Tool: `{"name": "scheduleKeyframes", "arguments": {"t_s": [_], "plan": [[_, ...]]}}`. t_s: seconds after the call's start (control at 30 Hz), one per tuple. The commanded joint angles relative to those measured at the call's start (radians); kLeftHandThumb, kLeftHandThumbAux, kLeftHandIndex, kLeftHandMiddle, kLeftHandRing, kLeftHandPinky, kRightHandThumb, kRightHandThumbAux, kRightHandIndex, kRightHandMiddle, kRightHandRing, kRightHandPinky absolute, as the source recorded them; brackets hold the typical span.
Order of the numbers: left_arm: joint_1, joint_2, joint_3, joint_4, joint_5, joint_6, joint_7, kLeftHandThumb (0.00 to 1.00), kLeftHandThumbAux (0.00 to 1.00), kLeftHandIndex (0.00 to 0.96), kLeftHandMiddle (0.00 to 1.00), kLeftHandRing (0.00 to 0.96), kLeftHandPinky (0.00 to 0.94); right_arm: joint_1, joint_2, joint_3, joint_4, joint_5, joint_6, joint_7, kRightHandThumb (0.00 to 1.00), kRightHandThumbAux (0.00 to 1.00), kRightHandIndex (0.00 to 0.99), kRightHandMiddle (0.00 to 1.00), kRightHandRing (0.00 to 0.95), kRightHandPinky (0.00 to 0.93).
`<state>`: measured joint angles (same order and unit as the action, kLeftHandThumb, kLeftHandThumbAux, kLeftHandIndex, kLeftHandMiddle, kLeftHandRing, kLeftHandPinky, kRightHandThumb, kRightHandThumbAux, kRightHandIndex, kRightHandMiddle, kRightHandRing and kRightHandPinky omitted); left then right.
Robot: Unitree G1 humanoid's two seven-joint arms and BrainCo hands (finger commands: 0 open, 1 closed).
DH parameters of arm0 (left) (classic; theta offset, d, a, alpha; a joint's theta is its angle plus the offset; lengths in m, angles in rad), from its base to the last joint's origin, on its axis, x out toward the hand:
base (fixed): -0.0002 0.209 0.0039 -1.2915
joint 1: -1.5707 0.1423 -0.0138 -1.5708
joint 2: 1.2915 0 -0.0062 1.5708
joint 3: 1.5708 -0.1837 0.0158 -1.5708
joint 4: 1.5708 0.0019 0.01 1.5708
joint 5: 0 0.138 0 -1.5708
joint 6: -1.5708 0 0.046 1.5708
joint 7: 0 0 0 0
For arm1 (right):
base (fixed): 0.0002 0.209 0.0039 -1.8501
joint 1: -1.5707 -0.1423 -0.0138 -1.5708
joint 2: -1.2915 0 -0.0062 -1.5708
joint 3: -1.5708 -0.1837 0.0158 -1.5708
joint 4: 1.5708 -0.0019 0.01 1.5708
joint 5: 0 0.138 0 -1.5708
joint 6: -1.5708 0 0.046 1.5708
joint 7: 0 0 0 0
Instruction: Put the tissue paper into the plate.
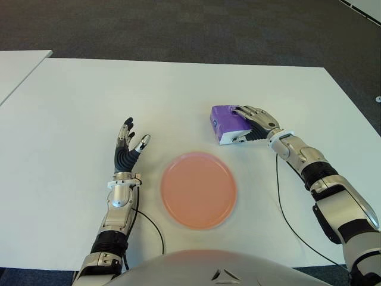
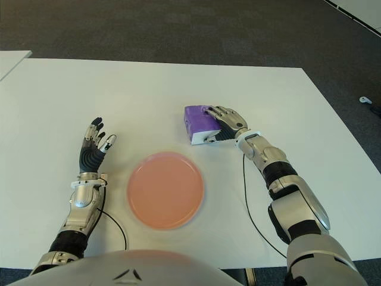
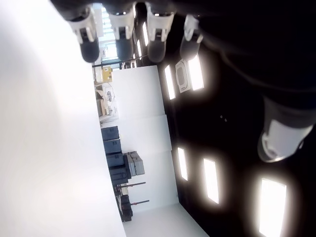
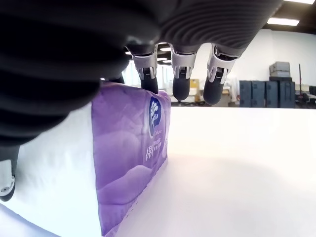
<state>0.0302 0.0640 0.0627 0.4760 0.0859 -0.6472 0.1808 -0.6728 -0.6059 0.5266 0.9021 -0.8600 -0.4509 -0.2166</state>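
White table [image 1: 178, 95] at frame center: my right hand [image 1: 255, 123] drapes over the soft, light purple tissue pack [image 1: 227, 123], fingers extended, not yet clamped; its 2 long sides look best to grip. Left hand [image 1: 128, 146] spread, empty, left of the plate [image 1: 198, 189].

Plate [image 1: 198, 190] sits on the table [image 1: 178, 95], near its front edge. Tissue pack [image 1: 226, 123] lies behind and right of it — apart. Right hand [image 1: 255, 122] covers the pack; left hand [image 1: 128, 146] shows left of the plate.
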Motion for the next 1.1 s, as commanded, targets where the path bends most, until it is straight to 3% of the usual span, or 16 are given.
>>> {"name": "scheduleKeyframes", "arguments": {"t_s": [0.03, 1.1], "plan": [[0.072, -0.002, -0.002, 0.060, 0.008, 0.002, -0.010, 0.000, 0.506, 0.000, 0.000, 0.000, 0.000, 0.032, 0.010, 0.039, -0.011, -0.018, -0.006, 0.040, 0.245, 0.461, 0.000, 0.000, 0.000, 0.000], [0.082, -0.005, -0.002, 0.044, 0.009, 0.025, -0.006, 0.000, 0.496, 0.000, 0.000, 0.000, 0.000, 0.096, -0.009, 0.100, -0.110, -0.048, 0.025, 0.033, 0.226, 0.481, 0.000, 0.000, 0.000, 0.000]]}}
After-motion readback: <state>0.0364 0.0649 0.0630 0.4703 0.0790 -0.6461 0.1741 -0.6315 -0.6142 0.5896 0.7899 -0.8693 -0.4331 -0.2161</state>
